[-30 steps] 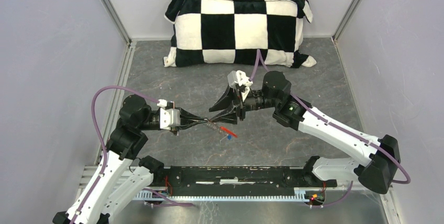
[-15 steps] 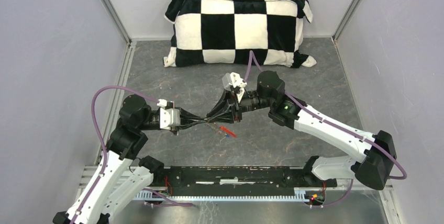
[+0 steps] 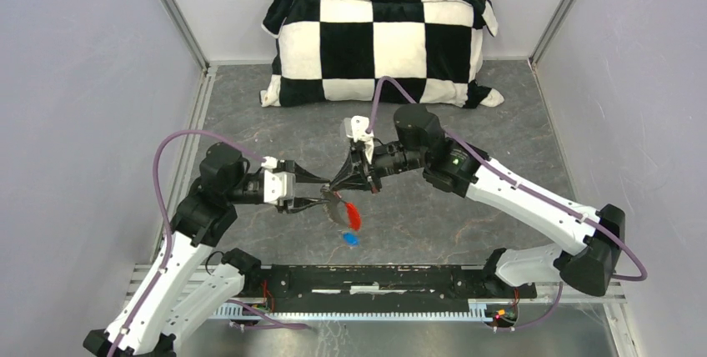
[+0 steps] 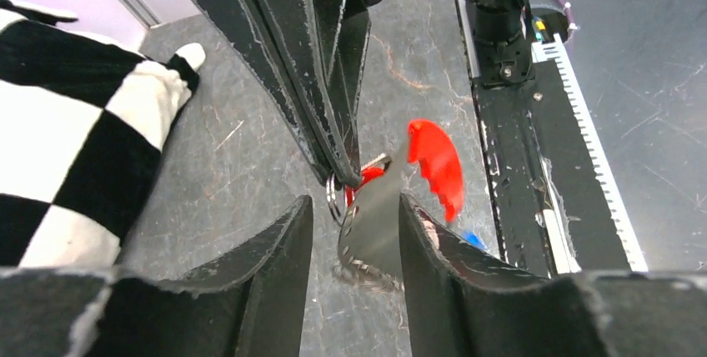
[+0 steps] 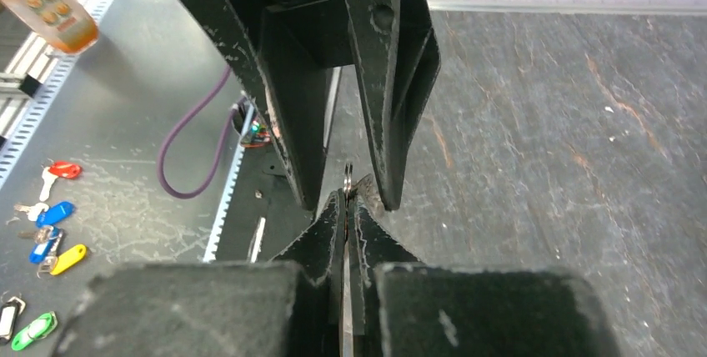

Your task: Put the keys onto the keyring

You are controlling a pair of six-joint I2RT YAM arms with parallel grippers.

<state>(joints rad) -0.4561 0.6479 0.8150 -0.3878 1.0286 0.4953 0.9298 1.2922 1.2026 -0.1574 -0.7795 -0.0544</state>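
Gripping a thin silver metal keyring (image 5: 348,180) edge-on, the right gripper (image 5: 347,205) meets the left gripper (image 4: 354,203) over the grey stone-patterned table (image 3: 500,115).
The right jaws are pinched tight on the ring. The left fingers (image 4: 279,240) stand parted, and the small silver keys (image 4: 373,225) sit in that gap at the ring, beside a red plastic tag (image 4: 438,165) and a blue plastic tag (image 3: 350,238). Any print on the tags is too blurred to read. A black-and-white chequered pillow (image 3: 379,44) lies at the far wall.
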